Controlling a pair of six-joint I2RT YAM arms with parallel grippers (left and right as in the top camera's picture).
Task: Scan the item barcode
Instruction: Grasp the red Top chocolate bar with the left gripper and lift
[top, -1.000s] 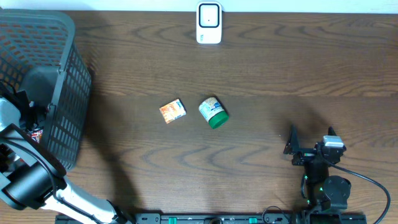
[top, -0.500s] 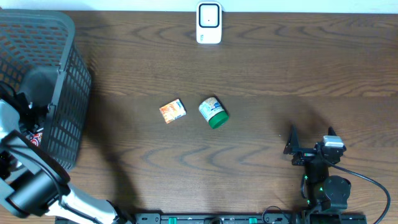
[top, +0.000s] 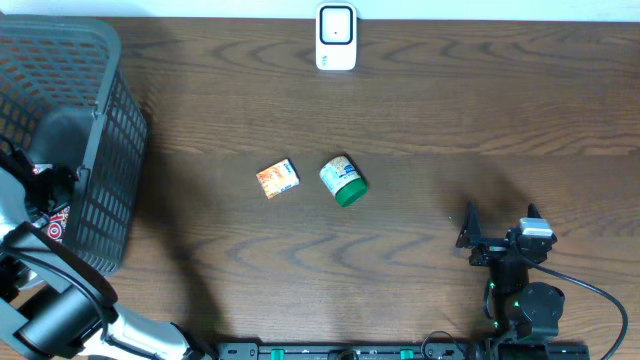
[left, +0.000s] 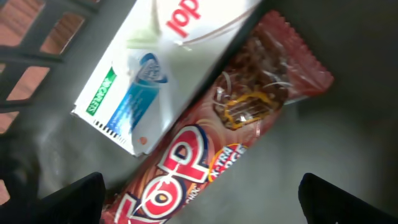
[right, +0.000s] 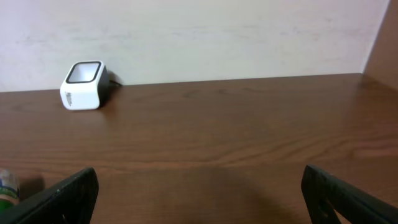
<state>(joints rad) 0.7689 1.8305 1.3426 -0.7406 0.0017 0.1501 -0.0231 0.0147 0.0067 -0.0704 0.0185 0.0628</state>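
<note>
My left gripper (left: 199, 200) hangs open inside the grey basket (top: 95, 140), its dark fingertips (left: 68, 198) wide apart. Just below it lies a red chocolate bar wrapper (left: 242, 118), running diagonally, with its lower end between the fingers and nothing gripped. A white box (left: 161, 62) with blue and green print lies against the bar; a barcode shows on its lower edge. The white scanner (top: 336, 37) stands at the table's far edge, also seen as the scanner (right: 83, 85). My right gripper (top: 498, 223) rests open at the near right, empty.
An orange box (top: 278, 178) and a green-lidded jar (top: 343, 180) lie on the wooden table near the middle. The jar (right: 6, 186) shows at the left edge of the right wrist view. The basket's mesh walls surround my left arm.
My left arm has risen slightly inside the basket. The right arm and the things on the table have not moved.
</note>
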